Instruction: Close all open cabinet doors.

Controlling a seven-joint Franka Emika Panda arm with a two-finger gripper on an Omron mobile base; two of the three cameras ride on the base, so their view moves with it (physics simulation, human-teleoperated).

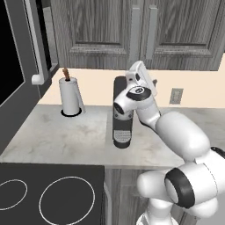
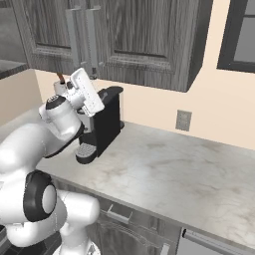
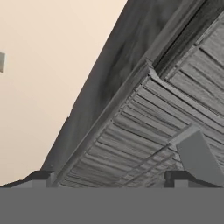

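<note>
Rounded glossy white arm point(image 1: 184, 140) fills the foreground. Gripper point(image 3: 109, 177) fingers stand apart beneath ribbed wood-grain cabinet doors point(image 3: 175, 118) with bar handles.

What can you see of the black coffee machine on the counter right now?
The coffee machine is a tall, narrow black unit, plastic by its look, with an overhanging top and a round grey drip grate at its base. It stands upright on the pale marbled counter by the beige wall, below the dark grey cabinet doors. The arm's white wrist crosses in front of it; contact cannot be judged.
</note>
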